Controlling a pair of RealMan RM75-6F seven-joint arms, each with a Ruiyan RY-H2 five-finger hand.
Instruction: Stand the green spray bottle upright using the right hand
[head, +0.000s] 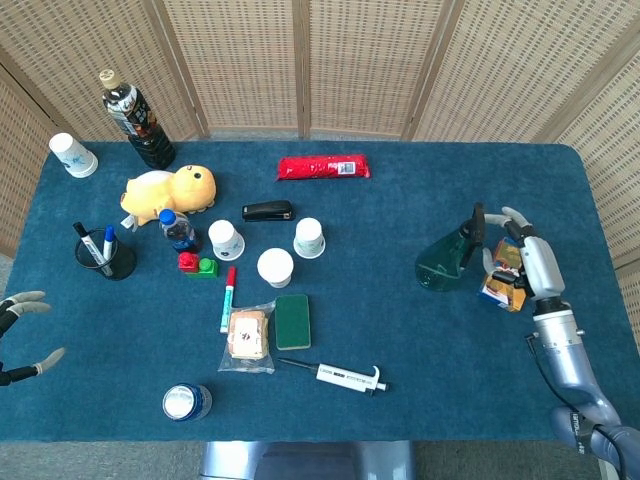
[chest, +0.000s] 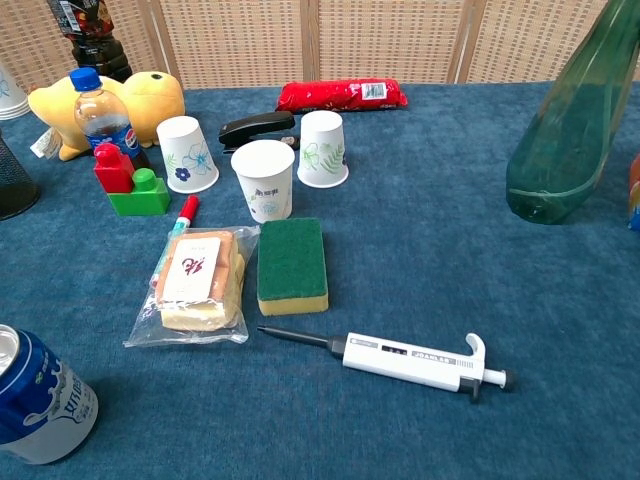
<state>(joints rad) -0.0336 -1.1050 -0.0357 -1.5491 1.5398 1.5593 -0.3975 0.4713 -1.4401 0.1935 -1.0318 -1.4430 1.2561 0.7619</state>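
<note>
surface (head: 400, 330): blue cloth, soft; could let a narrow base rock once support is gone.
spray bottle (head: 447, 256): green, right of frame centre in the head view, base on the cloth, nozzle up at the top; looks upright or nearly so; could topple toward the small box if bumped, judging by how close they sit.
right hand (head: 530, 258): right edge of the head view, fingers apart, holding nothing, just beside the bottle's nozzle; cannot tell whether a fingertip touches it; risk of a finger catching the trigger on the way out and dragging the top over.
small box (head: 500, 280): orange and blue, under the hand; may get knocked aside.
left hand (head: 20, 340): lower left edge, fingers spread, idle; no risk seen.
</note>
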